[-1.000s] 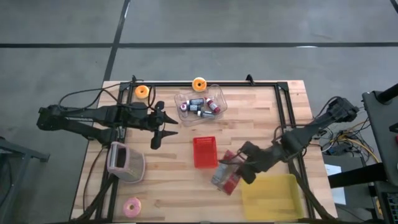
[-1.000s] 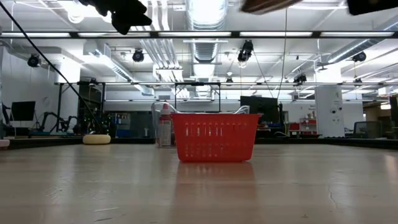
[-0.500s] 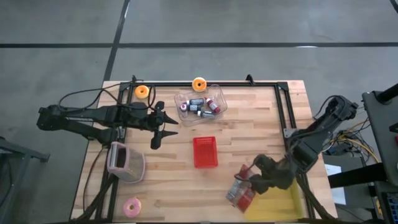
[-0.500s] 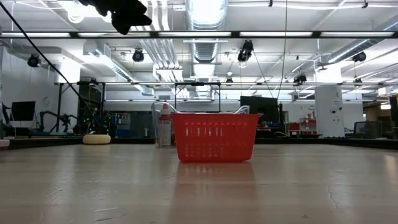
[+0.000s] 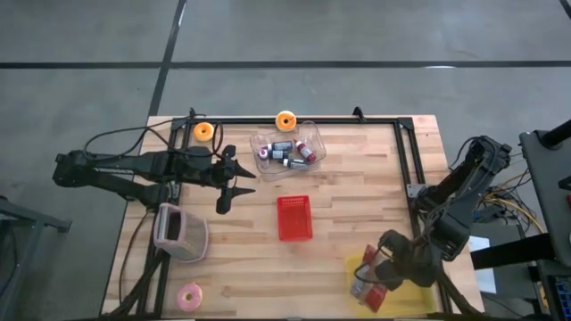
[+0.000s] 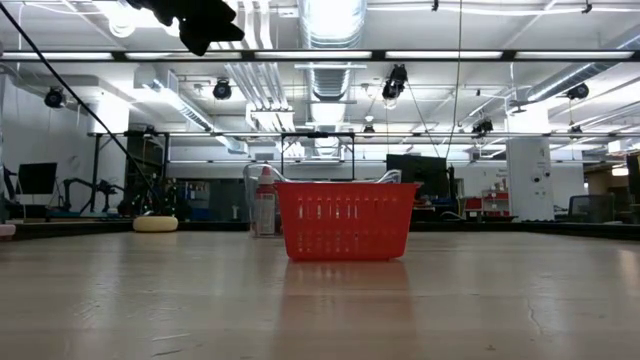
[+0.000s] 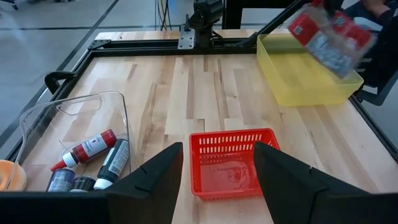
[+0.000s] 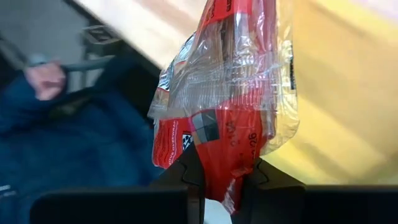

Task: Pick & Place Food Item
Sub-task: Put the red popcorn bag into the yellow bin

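R pincer (image 5: 373,283) carried snack bag (image 5: 368,287) from basket (image 5: 294,218) over yellow bin (image 5: 419,287), still pinching; low view misses it.

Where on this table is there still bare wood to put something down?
Bare wood lies between the red basket and the yellow tray, and between the basket and the pink-topped container. It is crowded at the clear tub of bottles.
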Motion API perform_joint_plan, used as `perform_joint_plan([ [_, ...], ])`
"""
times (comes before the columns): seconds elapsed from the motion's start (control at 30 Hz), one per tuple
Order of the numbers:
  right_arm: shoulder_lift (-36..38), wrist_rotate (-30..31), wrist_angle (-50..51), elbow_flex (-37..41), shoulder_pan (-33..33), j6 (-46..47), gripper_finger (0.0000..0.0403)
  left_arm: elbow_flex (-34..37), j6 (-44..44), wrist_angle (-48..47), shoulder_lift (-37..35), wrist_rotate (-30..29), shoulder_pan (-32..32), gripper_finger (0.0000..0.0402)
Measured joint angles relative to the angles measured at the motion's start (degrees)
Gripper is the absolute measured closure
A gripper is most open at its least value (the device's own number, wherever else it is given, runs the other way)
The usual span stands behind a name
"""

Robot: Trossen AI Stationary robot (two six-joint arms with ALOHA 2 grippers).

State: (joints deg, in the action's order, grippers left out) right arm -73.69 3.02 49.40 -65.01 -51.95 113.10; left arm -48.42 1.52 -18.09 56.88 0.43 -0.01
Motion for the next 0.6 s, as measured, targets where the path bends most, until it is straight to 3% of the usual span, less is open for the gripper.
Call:
perform_joint_plan([
  [0.33, 0.0, -1.9, 10.6, 0.0, -0.1, 0.0, 0.0374, 0.0, 0.0, 0.0, 0.0, 0.0, 0.0, 0.02],
  [0.6, -2.6, -2.0, 9.8, 2.4, -0.7, 2.0, 0.0374, 0.0, 0.0, 0.0, 0.0, -0.2, 0.0, 0.02],
])
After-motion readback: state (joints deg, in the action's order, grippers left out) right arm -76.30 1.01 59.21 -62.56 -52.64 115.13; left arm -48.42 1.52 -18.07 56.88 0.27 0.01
